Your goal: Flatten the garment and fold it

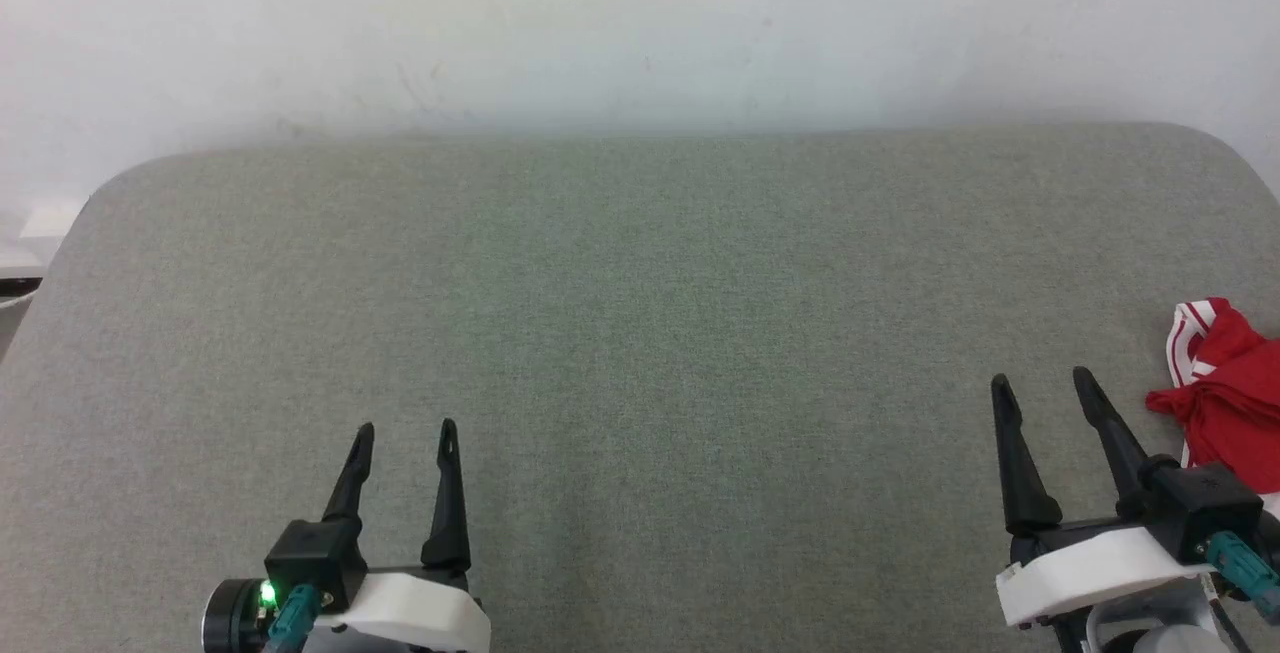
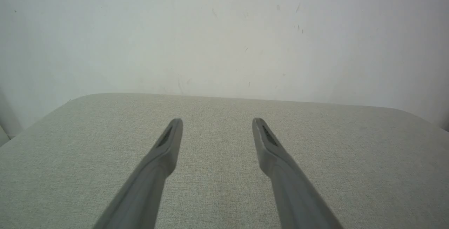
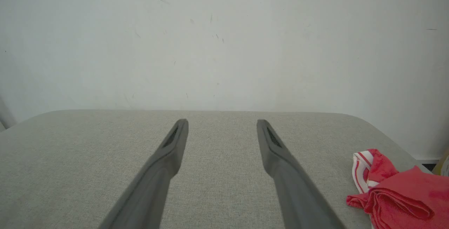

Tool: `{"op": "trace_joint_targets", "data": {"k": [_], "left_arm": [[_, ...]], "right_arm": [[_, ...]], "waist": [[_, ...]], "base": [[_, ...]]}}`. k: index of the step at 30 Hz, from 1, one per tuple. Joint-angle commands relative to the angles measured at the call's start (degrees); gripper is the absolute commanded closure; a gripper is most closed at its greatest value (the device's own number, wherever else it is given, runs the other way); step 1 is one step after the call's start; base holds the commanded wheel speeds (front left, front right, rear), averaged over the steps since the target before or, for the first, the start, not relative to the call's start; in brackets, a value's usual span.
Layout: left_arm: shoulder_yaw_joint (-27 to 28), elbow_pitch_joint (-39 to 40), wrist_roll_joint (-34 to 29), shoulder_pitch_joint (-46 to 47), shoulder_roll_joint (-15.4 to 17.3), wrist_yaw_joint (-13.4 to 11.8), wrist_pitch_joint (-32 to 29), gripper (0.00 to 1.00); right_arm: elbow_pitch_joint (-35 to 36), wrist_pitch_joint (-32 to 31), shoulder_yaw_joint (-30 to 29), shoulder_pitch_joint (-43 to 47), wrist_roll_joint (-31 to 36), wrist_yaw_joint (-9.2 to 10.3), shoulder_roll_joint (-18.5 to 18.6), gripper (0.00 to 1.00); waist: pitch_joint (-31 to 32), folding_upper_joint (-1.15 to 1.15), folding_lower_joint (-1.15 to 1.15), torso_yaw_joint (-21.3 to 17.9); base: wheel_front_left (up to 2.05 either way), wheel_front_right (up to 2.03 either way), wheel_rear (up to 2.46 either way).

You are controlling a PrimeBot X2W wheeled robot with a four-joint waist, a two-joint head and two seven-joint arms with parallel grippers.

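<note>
Garment [image 1: 1225,393]: a red shirt with a white, red-striped sleeve edge lies crumpled in a heap at the far right of the grey fabric tabletop [image 1: 640,313], partly cut off by the head view's border. It sits just beside the right claw [image 1: 1041,376], on that claw's outer side, apart from its fingers. The left claw [image 1: 406,426] hovers well apart from it, over the bare lower left of the tabletop. Both claws are spread wide and hold nothing, and their dark fingers point toward the pale wall [image 1: 640,23].

Nothing looks flattened, but the task seems to be at its end, with closing both claws where they are as the likely step. To flatten the heap well, the right claw would have to swing outward and pinch one layer at a clear edge, such as the striped sleeve. It would then have to draw the cloth toward the middle, where both claws can spread it. Grabbing the bunched centre would probably keep it wadded.

Count: one garment, one tabletop, two claws, two fingers on each.
</note>
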State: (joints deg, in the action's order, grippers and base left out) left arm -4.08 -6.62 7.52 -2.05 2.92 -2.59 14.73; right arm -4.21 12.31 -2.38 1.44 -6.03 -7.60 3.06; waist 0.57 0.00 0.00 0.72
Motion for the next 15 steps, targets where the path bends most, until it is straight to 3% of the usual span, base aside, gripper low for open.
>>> {"op": "trace_joint_targets", "data": {"k": [1, 4, 5, 15], "left_arm": [[-0.1, 0.2, 0.2, -0.5, 0.0, -0.3, 0.3, 0.00], [-0.4, 0.7, 0.8, -0.5, 0.0, 0.6, 0.3, 0.00], [-0.3, 0.5, 0.5, -0.1, 0.0, 0.3, 0.0, 1.00], [0.0, 0.8, 0.1, 0.1, 0.0, 0.4, -0.9, 1.00]], "right_arm": [[0.0, 0.4, 0.0, 0.4, 0.1, 0.11, -0.2, 0.00], [0.0, 0.6, -0.4, 0.3, 0.0, 0.11, -0.2, 0.00], [0.0, 0.1, -0.4, 0.0, 0.0, 0.00, 0.0, 1.00], [0.2, -0.8, -0.3, -0.1, 0.3, 0.01, 0.0, 1.00]], "waist": [[0.0, 0.00, 0.00, 0.0], [-0.1, 0.00, 0.00, 0.0], [-0.1, 0.00, 0.00, 0.0], [-0.2, 0.00, 0.00, 0.0]], "base": [[0.00, 0.00, 0.00], [0.00, 0.00, 0.00], [0.00, 0.00, 0.00], [0.00, 0.00, 0.00]]}}
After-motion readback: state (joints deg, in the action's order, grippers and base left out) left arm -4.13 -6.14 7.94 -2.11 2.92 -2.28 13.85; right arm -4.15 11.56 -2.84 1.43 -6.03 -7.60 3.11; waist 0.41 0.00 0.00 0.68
